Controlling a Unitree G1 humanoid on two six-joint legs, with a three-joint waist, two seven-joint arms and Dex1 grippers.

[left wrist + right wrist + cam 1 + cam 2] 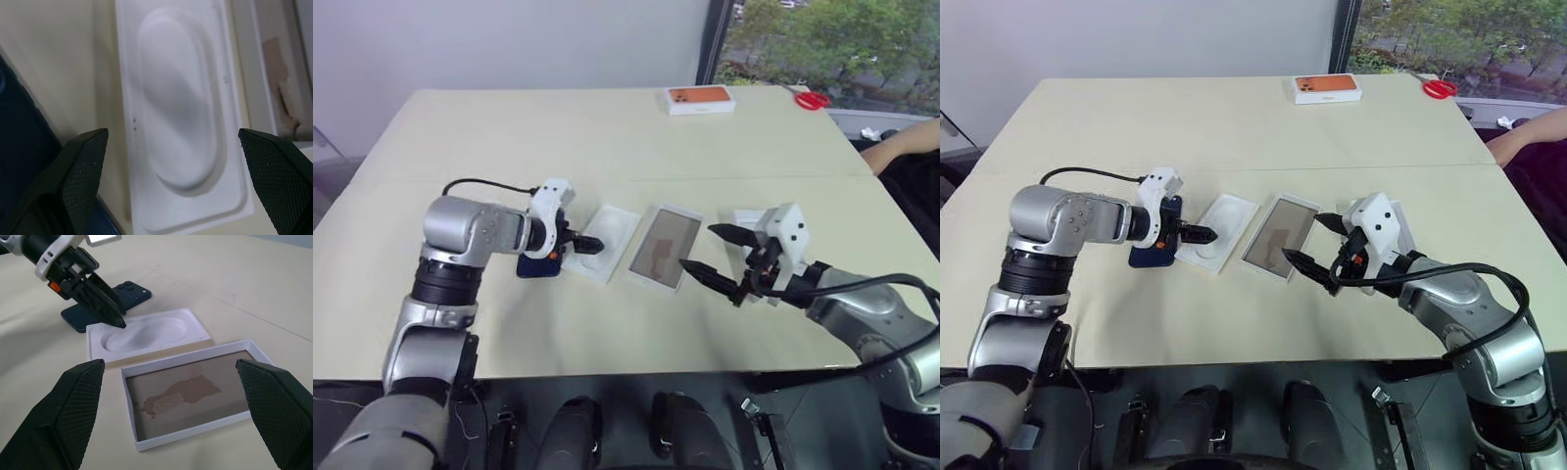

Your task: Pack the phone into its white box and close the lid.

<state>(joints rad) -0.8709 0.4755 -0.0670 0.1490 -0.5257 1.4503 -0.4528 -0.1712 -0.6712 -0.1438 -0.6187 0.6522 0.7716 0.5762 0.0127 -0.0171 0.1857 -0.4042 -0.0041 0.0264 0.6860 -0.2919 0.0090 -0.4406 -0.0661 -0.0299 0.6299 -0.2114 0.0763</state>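
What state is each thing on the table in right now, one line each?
phone: flat on table, back up, unpacked
white box: open, empty
white insert: flat, recess up, empty
orange-pictured box: closed
left gripper: open above insert
right gripper: open, holding nothing

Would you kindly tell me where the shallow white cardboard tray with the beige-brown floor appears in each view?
Left eye: shallow white cardboard tray, centre.
Right eye: centre.
Left wrist: one white wall and a strip of floor at the picture's edge.
Right wrist: lower centre.
Shared landmark: thin white insert with oval recess beside it.
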